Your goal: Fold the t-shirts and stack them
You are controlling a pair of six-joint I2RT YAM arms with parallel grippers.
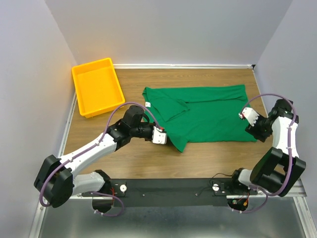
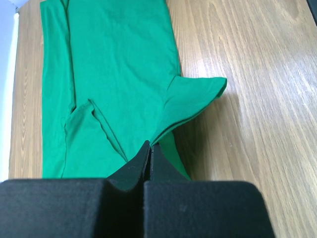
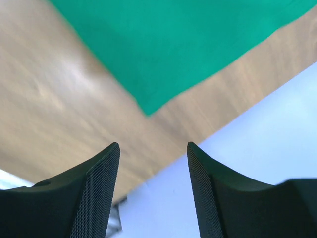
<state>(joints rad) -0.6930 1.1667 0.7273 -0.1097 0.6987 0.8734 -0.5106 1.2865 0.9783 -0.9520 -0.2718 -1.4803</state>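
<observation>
The t-shirt [image 1: 205,115] lies on the counter [image 1: 148,159], stretched left to right across its middle and right part. Its neck tag [image 1: 148,103] is at the far-left end. The bin [image 1: 96,88] sits in the far-left corner of the counter, left of the t-shirt and apart from it. My left fingers [image 2: 149,157] are at the t-shirt's near-left corner, with its edge between them. My right fingers [image 1: 246,115] are at its right edge, near the side wall [image 1: 292,59].
</observation>
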